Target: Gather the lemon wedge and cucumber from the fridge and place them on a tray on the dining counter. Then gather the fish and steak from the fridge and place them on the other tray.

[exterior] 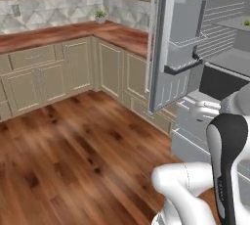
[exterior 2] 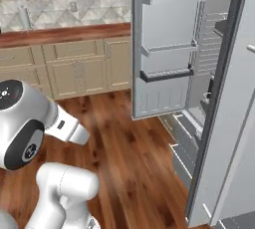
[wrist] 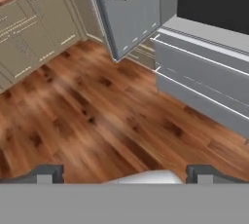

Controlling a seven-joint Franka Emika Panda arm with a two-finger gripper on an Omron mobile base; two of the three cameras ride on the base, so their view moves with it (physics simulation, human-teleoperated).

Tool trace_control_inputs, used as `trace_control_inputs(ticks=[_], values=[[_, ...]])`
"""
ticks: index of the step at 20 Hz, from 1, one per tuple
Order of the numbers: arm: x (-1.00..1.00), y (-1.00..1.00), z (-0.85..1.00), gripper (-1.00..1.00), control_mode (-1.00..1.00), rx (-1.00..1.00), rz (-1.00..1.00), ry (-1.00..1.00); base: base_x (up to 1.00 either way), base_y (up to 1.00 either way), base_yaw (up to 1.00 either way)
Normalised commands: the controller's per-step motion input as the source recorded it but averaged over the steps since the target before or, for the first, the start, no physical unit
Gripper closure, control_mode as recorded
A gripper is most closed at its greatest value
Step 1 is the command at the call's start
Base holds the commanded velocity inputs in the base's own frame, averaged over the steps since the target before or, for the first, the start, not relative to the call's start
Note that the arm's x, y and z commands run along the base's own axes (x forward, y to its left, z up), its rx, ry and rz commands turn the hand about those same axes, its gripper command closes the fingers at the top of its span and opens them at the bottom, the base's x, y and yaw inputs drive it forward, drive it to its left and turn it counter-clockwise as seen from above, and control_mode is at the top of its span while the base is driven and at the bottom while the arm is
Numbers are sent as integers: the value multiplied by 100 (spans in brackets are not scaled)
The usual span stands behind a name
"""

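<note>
- Far left, a run of beige cabinets [exterior: 44, 75] carries a reddish-brown wood surface [exterior: 58, 34] that turns the corner and runs right to the fridge; pale tiling backs it.
- A small green potted plant [exterior: 100, 15] stands on that surface in the far corner, against the tiling.
- The wood plank floor [exterior: 73, 160] lies between the cabinets and the robot, bare in the near left of the left base view.
- The fridge [exterior: 215, 72], pale grey, stands at the right with both doors open.
- Its left door [exterior 2: 167, 49] swings out toward the cabinets, its inner side showing three door racks, the lowest one dark.
- Its right door [exterior 2: 234, 123] stands edge-on at the near right of the right base view.
- Between the doors the flat grey shelves [exterior: 219, 33] are in plain view; a speck of green shows at the right edge of one shelf in the left base view, too small to name.
- The lemon wedge, cucumber, fish and steak cannot be made out on those shelves.
- Below the shelves, the pale drawers [wrist: 204, 72] have thin light bar handles, just above the floor.
- The gripper [wrist: 125, 173] looks down over the floor toward the drawers, jaws spread wide with nothing between them, well apart from the fridge.
</note>
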Motion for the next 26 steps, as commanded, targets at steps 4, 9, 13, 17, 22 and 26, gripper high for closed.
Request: trace_control_inputs(ticks=[4, 9, 13, 17, 22, 26], values=[[0, 0, 0, -100, 100, 0, 0, 0, 53, -4, -39], [0, 0, 0, -100, 100, 0, 0, 0, 25, -10, -40], [0, 0, 0, -100, 100, 0, 0, 0, 44, 5, -43], [0, 0, 0, -100, 100, 0, 0, 0, 58, 8, -43], [0, 0, 0, -100, 100, 0, 0, 0, 57, 11, -43], [0, 0, 0, -100, 100, 0, 0, 0, 57, 12, -44]])
